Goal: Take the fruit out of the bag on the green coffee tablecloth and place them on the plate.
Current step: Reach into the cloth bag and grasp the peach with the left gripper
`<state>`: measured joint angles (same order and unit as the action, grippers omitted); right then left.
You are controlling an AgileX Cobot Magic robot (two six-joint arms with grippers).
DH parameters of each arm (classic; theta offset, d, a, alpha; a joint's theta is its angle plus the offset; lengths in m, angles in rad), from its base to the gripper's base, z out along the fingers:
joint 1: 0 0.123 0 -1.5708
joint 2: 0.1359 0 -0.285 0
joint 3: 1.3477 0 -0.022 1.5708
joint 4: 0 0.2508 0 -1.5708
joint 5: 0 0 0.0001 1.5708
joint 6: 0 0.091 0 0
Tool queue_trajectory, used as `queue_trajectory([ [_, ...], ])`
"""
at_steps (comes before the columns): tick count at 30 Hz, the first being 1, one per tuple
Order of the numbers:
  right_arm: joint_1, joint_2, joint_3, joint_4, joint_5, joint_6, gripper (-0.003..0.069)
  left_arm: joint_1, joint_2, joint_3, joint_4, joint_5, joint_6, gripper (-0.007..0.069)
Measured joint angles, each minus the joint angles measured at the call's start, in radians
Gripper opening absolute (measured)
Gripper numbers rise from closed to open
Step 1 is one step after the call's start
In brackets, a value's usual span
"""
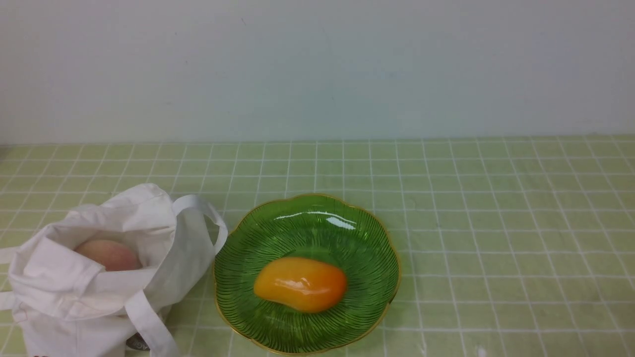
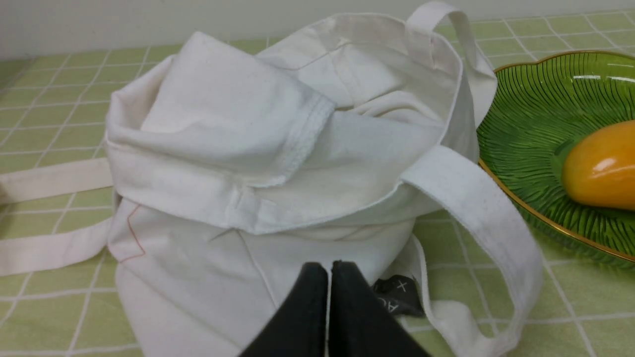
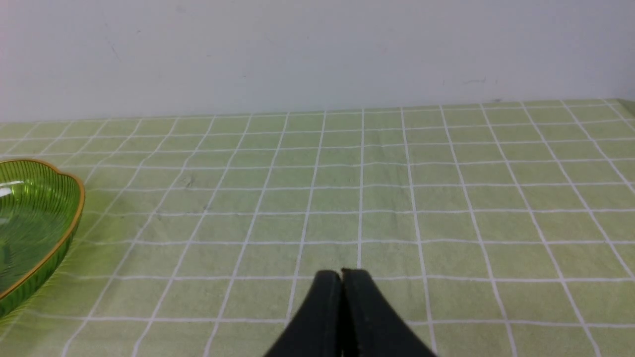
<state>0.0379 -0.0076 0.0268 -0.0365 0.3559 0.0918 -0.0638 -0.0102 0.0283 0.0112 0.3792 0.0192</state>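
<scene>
A pink peach (image 1: 110, 254) lies inside the white cloth bag (image 1: 89, 277) at the front left of the pale green tablecloth (image 1: 496, 223); only its top shows over the folded rim. The green glass plate (image 1: 307, 213) with a gold rim stands just right of the bag. In the left wrist view the peach is hidden by the bag (image 2: 278, 148). My left gripper (image 2: 329, 267) is shut and empty, close in front of the bag's lower side. My right gripper (image 3: 341, 275) is shut and empty above bare cloth, right of the plate (image 3: 44, 238). Neither arm shows in the front view.
A glossy orange-yellow mango (image 1: 300, 284) lies in the plate's front half, the same mango (image 2: 600, 171) showing in the left wrist view. The bag's strap handles (image 2: 476, 198) loop onto the cloth toward the plate. A pale wall (image 1: 317, 69) bounds the table at the back.
</scene>
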Motion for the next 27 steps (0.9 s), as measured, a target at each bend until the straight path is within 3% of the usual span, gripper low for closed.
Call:
queue_trajectory([
  [15, 0.000, 0.000, 0.000, 0.000, 0.000, 0.000, -0.0015, 0.000, 0.000, 0.000, -0.047, 0.002, -0.005, -0.0008],
  [17, 0.000, 0.000, 0.000, 0.000, 0.000, 0.000, -0.0015, 0.000, 0.000, 0.000, -0.126, 0.002, -0.034, -0.0008],
  [23, 0.000, 0.000, 0.000, 0.000, 0.000, 0.000, -0.0015, 0.000, 0.000, 0.000, -0.619, 0.006, -0.231, -0.0008],
  [27, 0.000, 0.000, 0.000, 0.000, 0.000, 0.000, -0.0015, 0.000, 0.000, 0.000, -0.828, -0.013, -0.257, -0.0008],
])
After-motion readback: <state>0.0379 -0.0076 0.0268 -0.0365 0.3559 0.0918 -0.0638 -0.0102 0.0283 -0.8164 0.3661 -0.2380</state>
